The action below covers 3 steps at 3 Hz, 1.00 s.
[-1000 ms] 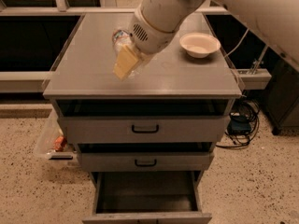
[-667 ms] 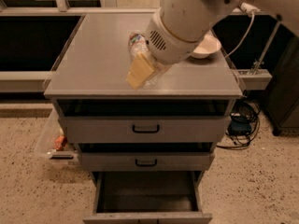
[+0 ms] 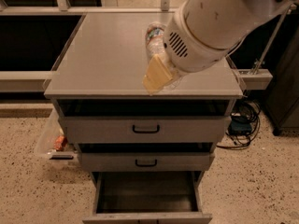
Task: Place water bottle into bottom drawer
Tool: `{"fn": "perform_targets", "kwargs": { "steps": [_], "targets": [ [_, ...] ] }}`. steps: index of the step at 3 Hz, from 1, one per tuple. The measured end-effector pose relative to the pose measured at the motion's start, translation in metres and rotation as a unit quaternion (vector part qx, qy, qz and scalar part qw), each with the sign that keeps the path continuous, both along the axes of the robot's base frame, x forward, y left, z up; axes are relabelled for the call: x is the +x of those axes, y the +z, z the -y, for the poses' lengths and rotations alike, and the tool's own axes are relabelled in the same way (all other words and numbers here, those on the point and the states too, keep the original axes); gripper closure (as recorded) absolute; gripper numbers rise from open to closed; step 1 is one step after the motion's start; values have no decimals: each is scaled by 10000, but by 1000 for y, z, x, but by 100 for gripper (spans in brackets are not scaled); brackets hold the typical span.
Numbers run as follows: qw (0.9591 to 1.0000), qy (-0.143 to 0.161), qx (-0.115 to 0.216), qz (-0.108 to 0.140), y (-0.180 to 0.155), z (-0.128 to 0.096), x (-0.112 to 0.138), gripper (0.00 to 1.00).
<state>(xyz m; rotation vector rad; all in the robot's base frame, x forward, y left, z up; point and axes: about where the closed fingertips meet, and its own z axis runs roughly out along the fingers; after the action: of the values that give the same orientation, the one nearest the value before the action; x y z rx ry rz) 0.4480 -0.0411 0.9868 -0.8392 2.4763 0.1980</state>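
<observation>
The water bottle (image 3: 154, 40) is clear crinkled plastic and is held in my gripper (image 3: 159, 71), above the front middle of the grey cabinet top (image 3: 103, 59). My gripper's tan fingers (image 3: 155, 76) are shut on the bottle, which sticks out up and behind them. The large white arm hides the bottle's lower part. The bottom drawer (image 3: 147, 195) is pulled open below, with a dark grey empty interior. The white bowl is hidden behind the arm.
Two higher drawers with black handles (image 3: 145, 129) are partly open. A clear plastic bin (image 3: 53, 141) sits on the speckled floor at the left. Cables (image 3: 243, 125) lie on the floor at the right. Dark shelving stands at both sides.
My arm has moved right and toward the cabinet's front edge with the bottle in the gripper. It now covers the white bowl.
</observation>
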Motion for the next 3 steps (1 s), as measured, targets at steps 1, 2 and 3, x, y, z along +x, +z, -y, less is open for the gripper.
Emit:
{"fn": "perform_targets", "kwargs": {
  "steps": [1, 2, 3],
  "targets": [
    [9999, 112, -41, -16, 7, 3, -6, 100],
    [9999, -33, 66, -111, 7, 33, -32, 100],
    [9975, -374, 536, -272, -20, 74, -60, 100]
  ]
}}
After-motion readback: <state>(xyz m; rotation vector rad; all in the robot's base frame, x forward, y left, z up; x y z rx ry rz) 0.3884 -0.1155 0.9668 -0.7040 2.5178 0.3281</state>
